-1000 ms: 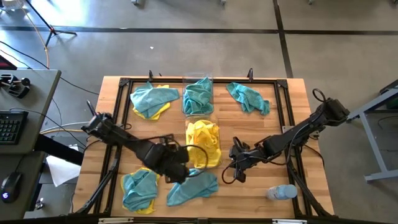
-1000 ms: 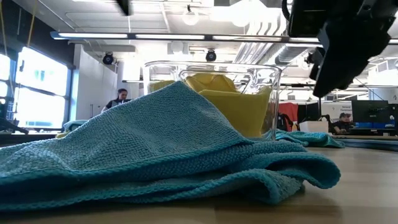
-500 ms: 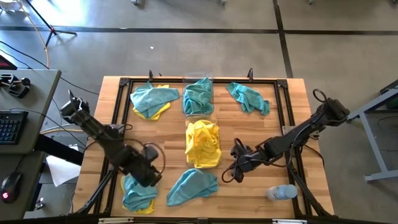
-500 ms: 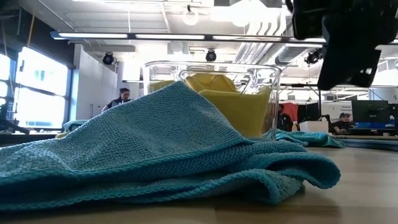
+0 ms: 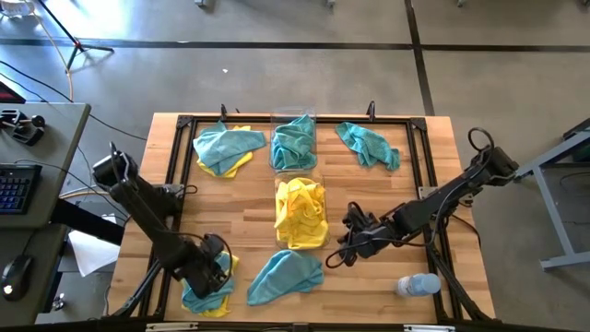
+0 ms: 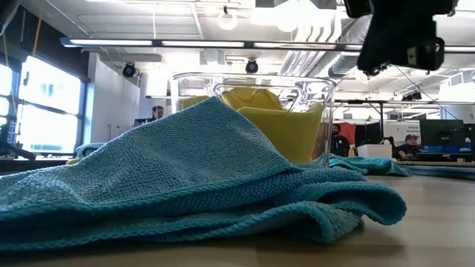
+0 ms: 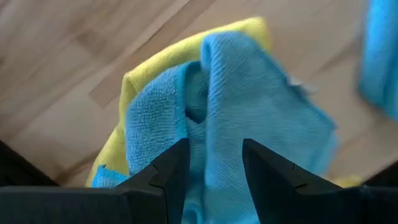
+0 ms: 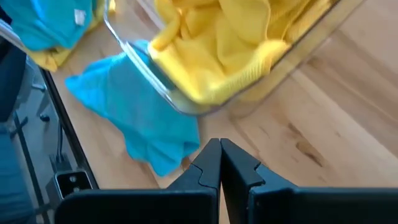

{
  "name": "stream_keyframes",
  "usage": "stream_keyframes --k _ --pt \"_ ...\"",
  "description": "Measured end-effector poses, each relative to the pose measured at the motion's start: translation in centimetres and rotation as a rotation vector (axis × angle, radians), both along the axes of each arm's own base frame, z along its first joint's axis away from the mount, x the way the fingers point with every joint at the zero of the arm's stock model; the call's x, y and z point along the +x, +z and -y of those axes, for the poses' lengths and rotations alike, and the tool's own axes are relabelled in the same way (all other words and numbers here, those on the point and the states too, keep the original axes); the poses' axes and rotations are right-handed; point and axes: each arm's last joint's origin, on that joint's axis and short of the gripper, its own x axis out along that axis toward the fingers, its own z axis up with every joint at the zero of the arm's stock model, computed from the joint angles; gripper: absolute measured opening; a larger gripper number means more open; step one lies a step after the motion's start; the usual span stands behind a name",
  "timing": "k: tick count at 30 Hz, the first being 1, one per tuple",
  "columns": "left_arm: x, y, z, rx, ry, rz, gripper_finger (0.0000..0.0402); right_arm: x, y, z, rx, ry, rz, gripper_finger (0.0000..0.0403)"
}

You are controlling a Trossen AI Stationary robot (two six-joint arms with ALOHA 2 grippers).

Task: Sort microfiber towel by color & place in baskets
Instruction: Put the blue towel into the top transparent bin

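Observation:
Two clear baskets stand mid-table: the far one (image 5: 295, 143) holds teal microfiber towels, the near one (image 5: 301, 214) yellow ones. A teal towel on a yellow one (image 5: 205, 290) lies near left. My left gripper (image 7: 214, 167) hangs open just above it, pointing down, a finger either side of a teal ridge (image 7: 217, 93); I cannot tell whether it touches. Another teal towel (image 5: 286, 275) lies flat at the near middle. My right gripper (image 8: 219, 158) is shut in the air, right of the yellow basket (image 8: 217, 56).
A teal-on-yellow pile (image 5: 226, 148) lies far left and a teal towel (image 5: 367, 143) far right. A clear bottle (image 5: 417, 286) lies on its side near right. Black frame rails (image 5: 419, 166) ring the wooden top. Bare wood shows between the baskets and the right rail.
My left gripper has swung from beside the yellow basket's near left corner toward the table's left edge and down, rolling its wrist, and now hangs over the near-left pile. My right gripper has risen a little and rolled. No towel has moved.

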Motion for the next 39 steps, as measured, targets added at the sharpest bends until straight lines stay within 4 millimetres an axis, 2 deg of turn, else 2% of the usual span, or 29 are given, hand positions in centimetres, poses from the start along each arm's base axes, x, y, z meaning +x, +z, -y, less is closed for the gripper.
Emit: stream_keyframes --k 8,10,13,16,20,24,28,33,39 --pt "0.4 -4.9 1.5 -0.052 -0.091 -0.049 0.0123 0.0 0.1 0.1 -0.034 -0.017 0.007 0.0000" --pt "0.5 -5.3 1.7 -0.056 -0.091 -0.073 0.0093 -0.1 0.0 0.2 -0.052 -0.012 -0.001 0.0000" --pt "0.4 -4.8 1.7 -0.069 -0.092 -0.074 0.0021 -0.2 -0.1 0.3 -0.077 0.006 -0.019 0.0000" --pt "0.3 -2.5 1.5 -0.087 -0.055 -0.063 0.0010 -0.5 -0.3 0.4 -0.102 0.042 -0.053 0.0000" --pt "-0.3 2.9 0.7 -0.074 0.003 -0.043 0.0003 -1.3 -0.7 0.5 -0.152 0.133 -0.156 0.0000" --pt "-1.0 8.6 -0.7 -0.021 0.051 0.049 0.0002 -2.4 -1.9 0.8 -0.238 0.214 -0.252 0.0000" --pt "-1.4 12.6 -2.1 0.047 0.095 0.124 0.0001 -3.4 -3.5 1.2 -0.252 0.314 -0.273 0.0000" --pt "-1.0 15.8 -3.7 0.128 0.134 0.235 0.0001 -4.6 -4.5 2.4 -0.223 0.385 -0.127 0.0000" --pt "1.0 17.4 -6.0 0.271 0.142 0.389 0.0000 -7.2 -4.9 4.8 -0.196 0.401 0.107 0.0000"
